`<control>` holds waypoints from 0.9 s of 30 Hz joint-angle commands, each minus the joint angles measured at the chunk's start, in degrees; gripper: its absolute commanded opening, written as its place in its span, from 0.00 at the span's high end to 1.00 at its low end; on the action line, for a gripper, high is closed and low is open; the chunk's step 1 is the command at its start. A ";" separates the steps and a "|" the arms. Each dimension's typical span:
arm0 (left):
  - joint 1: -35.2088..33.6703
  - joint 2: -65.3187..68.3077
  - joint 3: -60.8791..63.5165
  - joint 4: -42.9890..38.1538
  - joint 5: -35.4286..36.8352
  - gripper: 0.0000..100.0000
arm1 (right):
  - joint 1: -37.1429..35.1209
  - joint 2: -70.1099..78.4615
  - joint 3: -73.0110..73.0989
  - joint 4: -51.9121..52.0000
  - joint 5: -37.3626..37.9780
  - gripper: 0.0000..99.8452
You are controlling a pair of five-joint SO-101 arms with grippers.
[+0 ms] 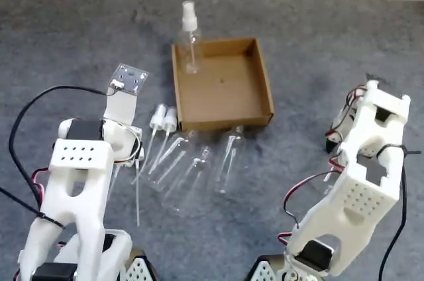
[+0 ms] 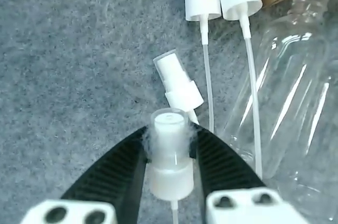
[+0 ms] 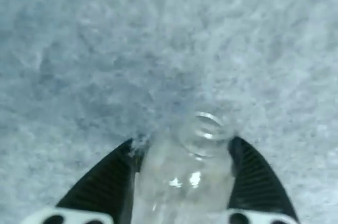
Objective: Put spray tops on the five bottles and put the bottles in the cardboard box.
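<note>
Holding my left fingers (image 2: 119, 168) clamped on a spray top (image 2: 170, 155) at lower centre and my right fingers (image 3: 259, 176) closing round an open-necked bottle (image 3: 203, 129), I judge both are posed for joining, the cardboard box (image 1: 265, 89) waiting upper centre

You have a grey-carpeted table (image 1: 318, 36). The cardboard box (image 1: 267, 89) sits toward its far edge. Three clear bottles (image 1: 228, 155) and two spray tops (image 1: 170, 120) lie just before the box.
</note>
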 commanded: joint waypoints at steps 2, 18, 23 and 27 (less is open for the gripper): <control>0.84 -1.63 -0.13 -0.44 0.35 1.00 | -0.75 0.04 -3.56 -2.15 7.74 0.96; 0.75 -1.98 1.36 -0.70 0.35 1.00 | -10.15 0.31 -15.43 2.24 34.02 0.98; 0.84 -1.89 1.27 -0.70 0.35 1.00 | -9.80 0.48 -15.25 2.24 29.01 0.81; 0.84 -1.80 1.27 -0.70 0.35 1.00 | -10.07 0.13 -15.52 2.33 26.29 0.73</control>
